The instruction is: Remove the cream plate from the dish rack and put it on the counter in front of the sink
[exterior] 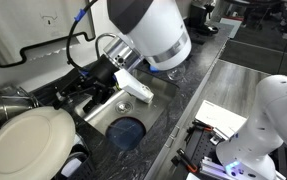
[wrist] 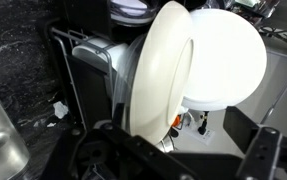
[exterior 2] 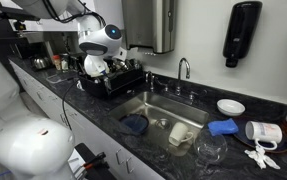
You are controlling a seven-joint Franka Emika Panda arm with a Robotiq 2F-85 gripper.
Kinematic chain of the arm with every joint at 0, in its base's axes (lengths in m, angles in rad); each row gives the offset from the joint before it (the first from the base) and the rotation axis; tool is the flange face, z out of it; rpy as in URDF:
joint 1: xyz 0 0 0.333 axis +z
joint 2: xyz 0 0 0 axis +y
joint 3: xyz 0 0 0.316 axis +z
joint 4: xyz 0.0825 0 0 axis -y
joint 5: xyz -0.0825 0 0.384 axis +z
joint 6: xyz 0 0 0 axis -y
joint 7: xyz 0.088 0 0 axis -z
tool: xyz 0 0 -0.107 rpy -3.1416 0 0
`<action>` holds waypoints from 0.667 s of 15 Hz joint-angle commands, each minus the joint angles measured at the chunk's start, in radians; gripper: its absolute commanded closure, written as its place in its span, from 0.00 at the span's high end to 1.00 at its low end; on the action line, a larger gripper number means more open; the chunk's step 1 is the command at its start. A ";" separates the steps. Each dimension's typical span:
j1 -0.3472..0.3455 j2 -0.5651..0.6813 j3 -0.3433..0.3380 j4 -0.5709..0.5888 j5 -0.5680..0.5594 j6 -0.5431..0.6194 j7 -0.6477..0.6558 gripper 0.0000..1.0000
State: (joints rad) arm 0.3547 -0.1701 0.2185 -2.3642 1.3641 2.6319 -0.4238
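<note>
The cream plate (wrist: 161,70) stands on edge in the dish rack (wrist: 68,60), with a brighter white round dish right behind it. It also shows in an exterior view (exterior: 28,140) (exterior 2: 95,66). My gripper (wrist: 178,155) is open; its dark fingers sit on either side of the plate's lower edge and are not closed on it. In an exterior view the gripper (exterior: 76,95) reaches into the dish rack (exterior: 63,82). The sink (exterior: 105,112) (exterior 2: 163,108) holds a round dark-blue item (exterior: 128,131). The dark speckled counter (exterior: 183,110) (exterior 2: 133,145) runs beside and in front of the sink.
Metal pots (exterior: 8,100) stand in the rack by the plate. A curved faucet (exterior 2: 183,68) rises behind the sink. A white bowl (exterior 2: 231,106), a blue object (exterior 2: 221,127), a glass (exterior 2: 210,148) and a mug (exterior 2: 263,132) sit on the counter past the sink.
</note>
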 commanded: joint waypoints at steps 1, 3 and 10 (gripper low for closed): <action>-0.033 0.016 0.017 0.011 0.001 -0.029 0.016 1.00; -0.039 0.038 0.016 0.022 -0.012 -0.028 0.034 1.00; -0.046 0.130 0.016 0.091 0.008 -0.041 -0.002 1.00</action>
State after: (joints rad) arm 0.3320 -0.1011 0.2187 -2.3376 1.3523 2.6261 -0.3962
